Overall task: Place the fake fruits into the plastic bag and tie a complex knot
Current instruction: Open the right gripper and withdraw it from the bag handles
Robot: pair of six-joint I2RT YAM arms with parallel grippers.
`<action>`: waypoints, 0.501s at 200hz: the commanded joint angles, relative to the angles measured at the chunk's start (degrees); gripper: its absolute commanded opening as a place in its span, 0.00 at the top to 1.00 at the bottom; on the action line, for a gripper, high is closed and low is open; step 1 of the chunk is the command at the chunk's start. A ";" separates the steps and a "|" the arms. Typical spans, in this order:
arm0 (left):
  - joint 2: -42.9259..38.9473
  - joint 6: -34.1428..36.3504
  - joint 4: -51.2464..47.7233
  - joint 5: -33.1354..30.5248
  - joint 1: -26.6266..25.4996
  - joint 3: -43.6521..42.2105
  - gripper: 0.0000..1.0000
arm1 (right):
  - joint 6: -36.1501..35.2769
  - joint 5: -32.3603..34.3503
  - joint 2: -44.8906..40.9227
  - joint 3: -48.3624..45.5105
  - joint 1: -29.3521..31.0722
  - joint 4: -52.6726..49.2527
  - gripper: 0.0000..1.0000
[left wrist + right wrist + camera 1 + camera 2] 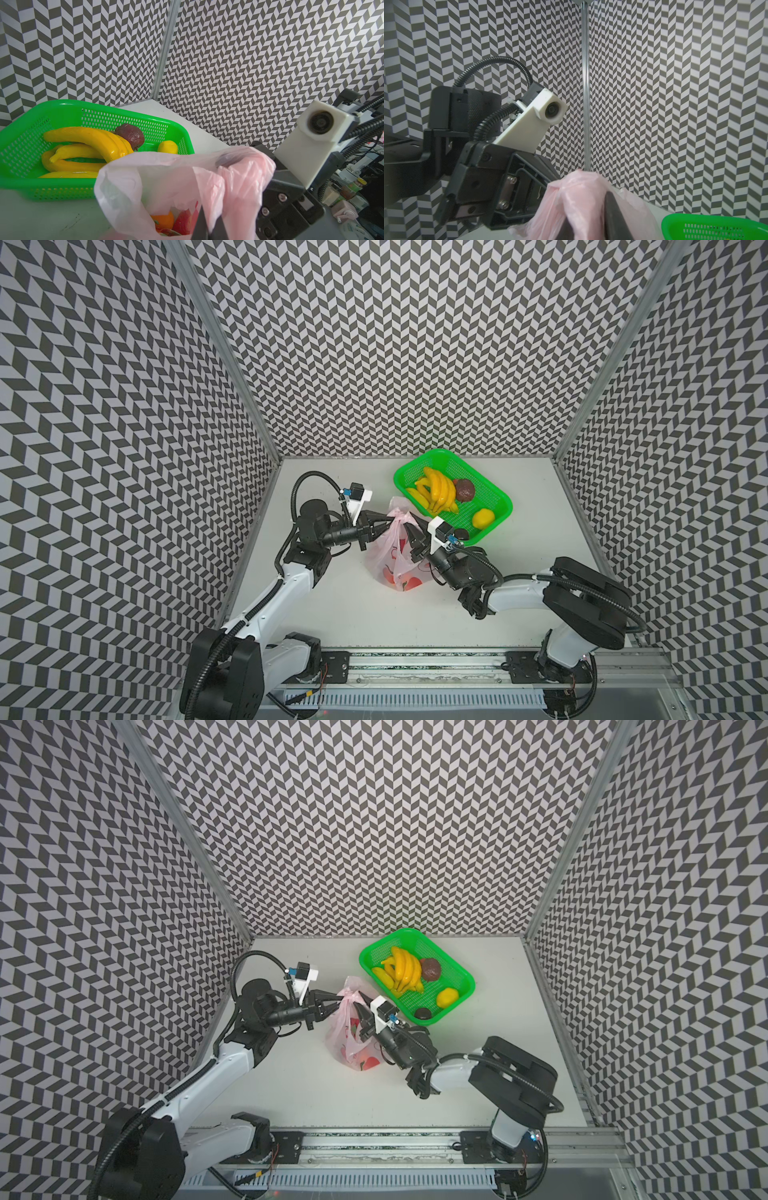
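The pale-pink plastic bag point(395, 560) point(353, 1040) stands mid-table, its handles bunched at the top point(398, 517). I cannot tell whether that bunch is a knot. My left gripper point(390, 523) point(209, 226) is shut on a handle strip from the left. My right gripper point(409, 529) point(588, 218) is at the bunch from the right, jaws apart with pink film point(581, 191) between them. In the left wrist view an orange point(163, 220) and a red fruit point(182, 222) lie inside the bag. Bananas point(436, 491), a brown round fruit point(464, 489) and a lemon point(483, 518) lie in the basket.
The green mesh basket point(508, 504) point(62, 187) stands just behind and to the right of the bag, close to my right wrist. A dark round fruit point(461, 534) lies in its near corner. Patterned walls enclose the table on three sides.
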 commanded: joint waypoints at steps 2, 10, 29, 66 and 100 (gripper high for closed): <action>-0.88 -1.54 1.06 0.82 -0.84 -0.56 1.00 | -0.17 -0.17 -4.00 -2.06 -0.23 0.85 0.60; -0.96 -1.99 1.39 1.09 -1.09 -0.50 1.00 | -0.31 -0.13 -5.47 -2.90 -0.19 -0.18 0.52; -1.30 -2.48 1.55 1.25 -1.71 -0.41 1.00 | -0.66 -0.30 -10.05 -4.76 -0.51 -5.28 0.37; -2.01 -3.36 0.69 1.26 -2.33 -0.41 1.00 | 2.58 -7.12 -25.06 -6.75 -2.23 -24.01 0.19; -2.89 -3.36 0.05 0.86 -2.94 -0.58 1.00 | 6.54 -10.87 -38.08 -1.58 -3.24 -51.26 0.20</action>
